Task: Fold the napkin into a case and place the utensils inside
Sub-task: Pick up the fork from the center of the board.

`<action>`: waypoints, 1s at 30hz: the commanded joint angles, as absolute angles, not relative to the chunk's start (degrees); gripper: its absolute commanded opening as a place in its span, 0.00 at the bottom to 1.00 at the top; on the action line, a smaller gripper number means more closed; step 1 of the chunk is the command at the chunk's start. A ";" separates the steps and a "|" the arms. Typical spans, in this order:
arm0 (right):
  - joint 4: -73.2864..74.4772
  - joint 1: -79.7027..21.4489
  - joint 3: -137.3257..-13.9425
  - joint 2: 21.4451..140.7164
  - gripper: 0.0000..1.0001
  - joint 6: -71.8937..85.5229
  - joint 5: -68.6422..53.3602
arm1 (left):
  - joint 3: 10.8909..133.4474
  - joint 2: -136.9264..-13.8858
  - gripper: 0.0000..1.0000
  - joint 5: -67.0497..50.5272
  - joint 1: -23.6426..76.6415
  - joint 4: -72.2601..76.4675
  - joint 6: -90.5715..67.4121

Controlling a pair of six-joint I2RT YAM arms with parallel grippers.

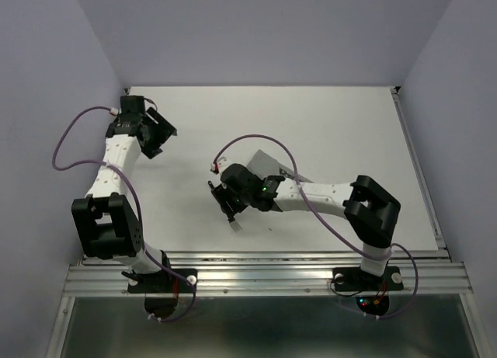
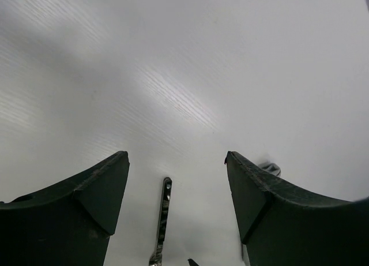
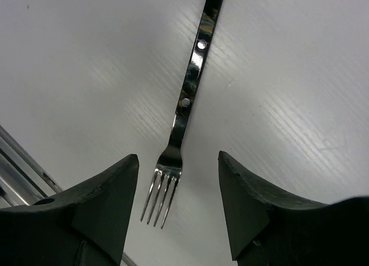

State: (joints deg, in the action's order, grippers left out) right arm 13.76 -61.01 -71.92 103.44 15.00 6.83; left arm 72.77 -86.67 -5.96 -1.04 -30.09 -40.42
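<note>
The grey napkin lies mid-table, partly hidden under my right arm, so its fold cannot be made out. A fork lies flat on the white table, and its tines sit between the fingers of my open right gripper, which touch nothing. In the top view that gripper hangs left of the napkin, with the fork's tip showing below it. My left gripper is open over bare table, away from the fork's handle. A corner of the grey napkin peeks out behind its right finger. From above, the left gripper is at the far left.
The white table is walled by pale panels on the left, back and right. A metal rail runs along the near edge by both arm bases. Purple cables loop off each arm.
</note>
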 commanded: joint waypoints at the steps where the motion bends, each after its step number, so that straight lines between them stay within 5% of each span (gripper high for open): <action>1: 13.43 -62.57 -79.88 109.76 0.62 16.61 7.82 | 75.50 -83.85 0.79 -5.44 -6.75 -33.32 -35.25; 16: 19.69 -63.63 -87.89 121.02 0.62 19.16 13.09 | 69.88 -84.46 0.80 -10.98 -8.53 -29.98 -31.20; 25: 23.47 -63.63 -90.70 123.84 0.45 20.92 17.40 | 68.29 -84.90 0.80 -9.67 -8.44 -28.48 -30.59; 30: 20.22 -63.63 -88.25 122.52 0.17 17.50 17.05 | 68.73 -86.74 0.79 -13.79 -8.00 -27.42 -29.27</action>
State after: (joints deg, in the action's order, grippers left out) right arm 21.08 -63.09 -89.19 122.41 19.59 15.33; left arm 68.69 -85.86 -11.00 -8.58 -29.10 -31.66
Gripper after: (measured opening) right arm 0.247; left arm 0.796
